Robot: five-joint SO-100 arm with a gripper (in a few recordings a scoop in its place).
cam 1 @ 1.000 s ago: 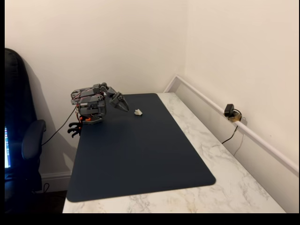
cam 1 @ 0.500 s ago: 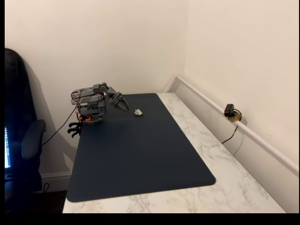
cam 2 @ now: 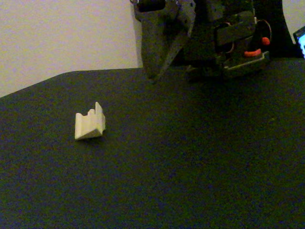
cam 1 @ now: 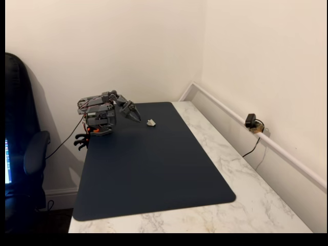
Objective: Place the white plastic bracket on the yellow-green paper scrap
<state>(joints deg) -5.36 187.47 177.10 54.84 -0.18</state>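
The small off-white blocky plastic bracket (cam 1: 151,122) (cam 2: 89,124) lies on the dark blue mat (cam 1: 154,169) near its far edge, long axis roughly along that edge (ridged side up). The grey claw (cam 1: 136,117) (cam 2: 155,71) hovers beside it, closed and empty. The mat covers a white marble counter (cam 1: 230,164) in a cream-walled corner.

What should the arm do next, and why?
Probably reach toward the white plastic bracket. It lies alone on the dark mat, untouched, while the gripper hangs a little way off with nothing between its jaws. I cannot make out any yellow-green paper scrap.
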